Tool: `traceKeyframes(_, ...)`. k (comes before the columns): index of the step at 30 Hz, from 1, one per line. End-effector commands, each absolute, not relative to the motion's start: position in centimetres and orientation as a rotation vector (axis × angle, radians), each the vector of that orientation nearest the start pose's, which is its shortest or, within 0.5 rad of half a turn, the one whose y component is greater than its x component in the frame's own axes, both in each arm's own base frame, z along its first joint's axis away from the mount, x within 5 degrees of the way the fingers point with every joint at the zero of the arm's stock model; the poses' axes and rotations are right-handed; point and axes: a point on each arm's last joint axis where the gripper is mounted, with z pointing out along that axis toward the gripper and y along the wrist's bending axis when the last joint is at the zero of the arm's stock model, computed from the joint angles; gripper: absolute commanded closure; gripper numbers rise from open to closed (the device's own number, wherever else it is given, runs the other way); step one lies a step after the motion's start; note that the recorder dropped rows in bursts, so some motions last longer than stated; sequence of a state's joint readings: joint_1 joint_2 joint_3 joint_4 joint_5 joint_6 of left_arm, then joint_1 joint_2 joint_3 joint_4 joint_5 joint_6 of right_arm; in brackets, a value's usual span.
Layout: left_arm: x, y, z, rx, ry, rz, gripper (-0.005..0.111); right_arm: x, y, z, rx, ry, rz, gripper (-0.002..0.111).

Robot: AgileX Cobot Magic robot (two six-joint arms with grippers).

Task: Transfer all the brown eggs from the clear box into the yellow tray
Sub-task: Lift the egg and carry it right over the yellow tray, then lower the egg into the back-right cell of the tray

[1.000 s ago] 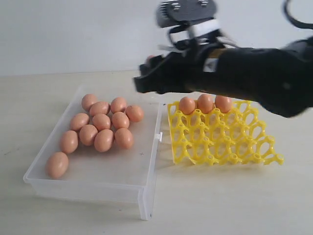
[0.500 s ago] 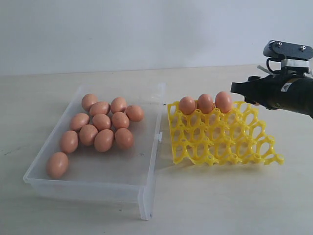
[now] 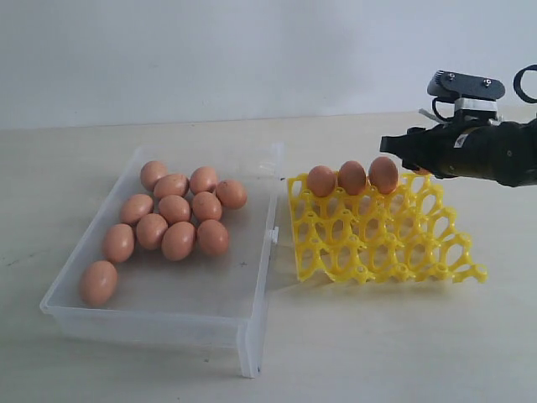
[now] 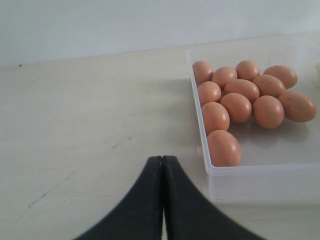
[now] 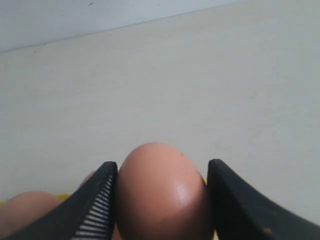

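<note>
Right gripper (image 3: 393, 151) edged leftward above far row of yellow tray (image 3: 394, 243) | clamped on brown egg (image 5: 160, 195), long axis along fingers (image 5: 95, 200), rounded end past tips, smooth orange-brown | left gripper (image 4: 162, 165) closed, empty, beside clear box (image 4: 250, 177).

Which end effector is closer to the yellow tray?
Right. The right end effector is over a far corner of the yellow tray, gripping a brown egg; the left end effector, shut, has the clear box between it and the tray.
</note>
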State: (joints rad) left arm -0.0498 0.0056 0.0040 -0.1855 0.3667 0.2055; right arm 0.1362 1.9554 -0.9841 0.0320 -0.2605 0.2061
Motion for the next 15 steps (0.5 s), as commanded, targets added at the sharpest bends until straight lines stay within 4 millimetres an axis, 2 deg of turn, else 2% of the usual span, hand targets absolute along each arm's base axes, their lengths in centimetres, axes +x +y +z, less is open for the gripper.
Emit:
traceKeyframes(1,5.3,-0.8,18.2,0.119,1.831,-0.072,0.107,39.1,5.0,14.0,0.119,2.183,0.199,0.108)
traceKeyframes(11,5.3,-0.8,18.2,0.119,1.831,-0.072,0.107,39.1,5.0,11.8,0.087,2.235,0.184,0.108)
traceKeyframes(15,5.3,-0.8,18.2,0.119,1.831,-0.072,0.107,39.2,5.1,11.8,0.082,2.23,0.184,0.108)
